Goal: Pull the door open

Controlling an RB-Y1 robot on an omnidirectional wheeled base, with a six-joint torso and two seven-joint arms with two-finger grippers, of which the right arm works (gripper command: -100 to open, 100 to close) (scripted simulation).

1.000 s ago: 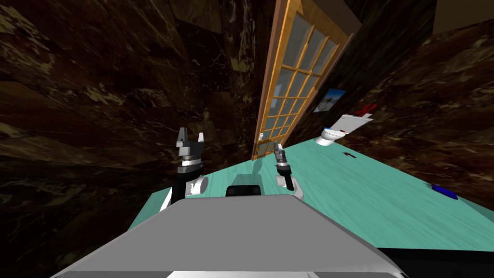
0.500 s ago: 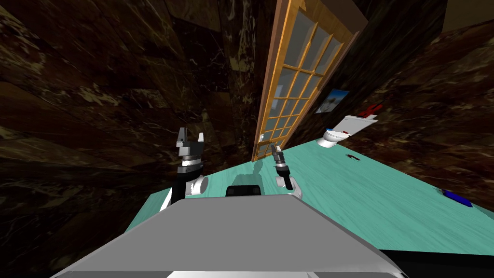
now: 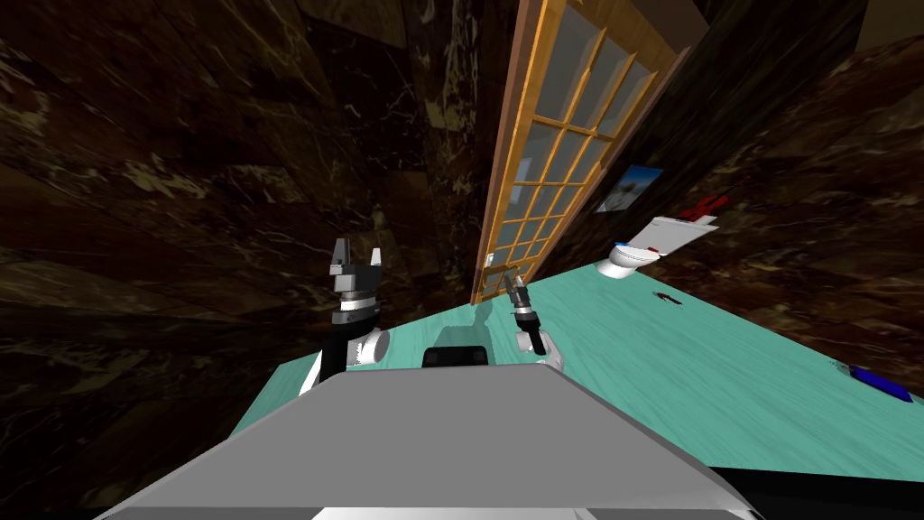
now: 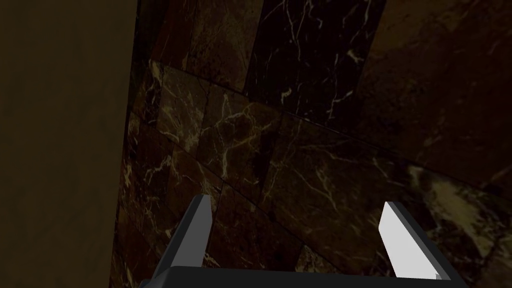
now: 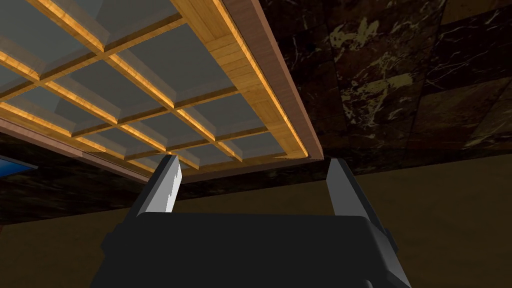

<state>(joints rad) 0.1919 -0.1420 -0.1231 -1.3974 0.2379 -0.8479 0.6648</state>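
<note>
1. Wood-framed glass door (image 3: 549, 158) stands at the teal floor's (image 3: 686, 361) far edge.
2. Right gripper (image 3: 512, 287) near its handle (image 3: 488, 259), fingers spread wide, holding nothing.
3. Left gripper (image 3: 358, 257) raised, fingers likewise apart, empty.

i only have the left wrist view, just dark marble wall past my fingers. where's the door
Observer: The door, wood-framed with glass panes, stands ahead, to the right of the left gripper.
Operator: is the right arm at it
Observer: The right gripper hovers near the door's wooden edge, fingers open, holding nothing.
Operator: see a handle
Observer: A small pale fitting sits on that edge close to the right gripper, probably the handle.
</note>
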